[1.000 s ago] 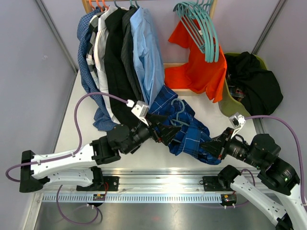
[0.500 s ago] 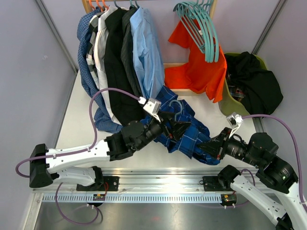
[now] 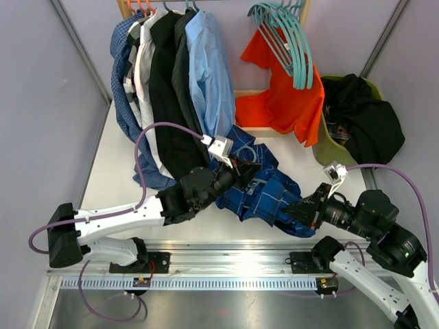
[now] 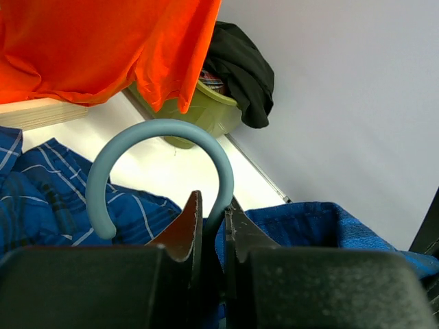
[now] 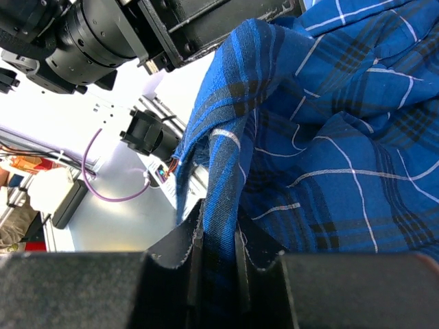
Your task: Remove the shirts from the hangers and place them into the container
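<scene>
A dark blue checked shirt [image 3: 267, 192] lies crumpled on the table with a teal hanger still in it. The hanger's hook [image 4: 163, 129] curls up in front of my left gripper [image 4: 213, 218], which is shut on the hook's stem. In the top view that gripper [image 3: 241, 171] sits at the shirt's collar end. My right gripper [image 5: 218, 229] is shut on a fold of the same shirt at its near right corner [image 3: 293, 210]. The olive-green container [image 3: 328, 147] stands at the right with a black shirt [image 3: 362, 116] heaped in it.
Several shirts [image 3: 171, 82] hang on the rail at the back left. A bunch of bare teal hangers [image 3: 288, 41] hangs to their right over an orange garment [image 3: 281, 99]. A wooden ledge [image 4: 34, 113] runs behind the blue shirt.
My left arm moved a short way to the hanger hook, and its jaws went from open to shut on it. The right arm kept its hold and barely moved.
</scene>
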{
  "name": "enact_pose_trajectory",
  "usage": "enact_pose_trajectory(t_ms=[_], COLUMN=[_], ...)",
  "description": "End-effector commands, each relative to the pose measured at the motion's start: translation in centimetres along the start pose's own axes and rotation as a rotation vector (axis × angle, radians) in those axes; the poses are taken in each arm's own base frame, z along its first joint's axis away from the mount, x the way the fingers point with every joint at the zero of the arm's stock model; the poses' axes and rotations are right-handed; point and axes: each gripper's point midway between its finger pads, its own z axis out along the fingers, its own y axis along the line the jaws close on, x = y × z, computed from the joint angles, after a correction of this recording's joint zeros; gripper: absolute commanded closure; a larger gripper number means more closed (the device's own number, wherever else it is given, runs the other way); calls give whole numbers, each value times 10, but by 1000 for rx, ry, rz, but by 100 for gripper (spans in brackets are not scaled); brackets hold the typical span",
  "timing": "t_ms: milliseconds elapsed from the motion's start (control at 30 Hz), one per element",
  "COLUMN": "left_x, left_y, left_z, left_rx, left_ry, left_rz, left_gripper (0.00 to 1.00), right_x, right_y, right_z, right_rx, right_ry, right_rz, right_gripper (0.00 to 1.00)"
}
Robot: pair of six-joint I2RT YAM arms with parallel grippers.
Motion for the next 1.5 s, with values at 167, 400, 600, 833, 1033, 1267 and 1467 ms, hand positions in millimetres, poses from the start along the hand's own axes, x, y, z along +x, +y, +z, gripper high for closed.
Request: enact_pose_trajectory(t_ms=[167,400,600,833,1033,1267,1467], left_x=[-56,-148,-197,-214,-185,-143,-146], left_y=[-26,-26,-25,-5,51,108,120], left_z=[-2,-9,-10,-20,-52,-123,-160], left_rx=[38,-37,-57,-152,-320,-455,-493], left_ry=[-133,-255,-297,-311,-255,-240,-269], left_rz=[-50,97,158,250,304,250,216], left_gripper=[100,100,100,100,100,100,100], right_x=[-14,-4,-4,-5,-37,-105,-93], right_y=[23,22,21,13,-14,-39,-64], right_z=[-5,-2,-8,-16,-58,-167,-124], right_rx=[-106,-119,-111,-58,186,494,551], right_ry=[-47,-5,-19,-50,-228,-705,-619], right_rz=[-37,-32,-42,-51,-92,-86,-34], right_gripper=[100,62,57,100,100,100,100])
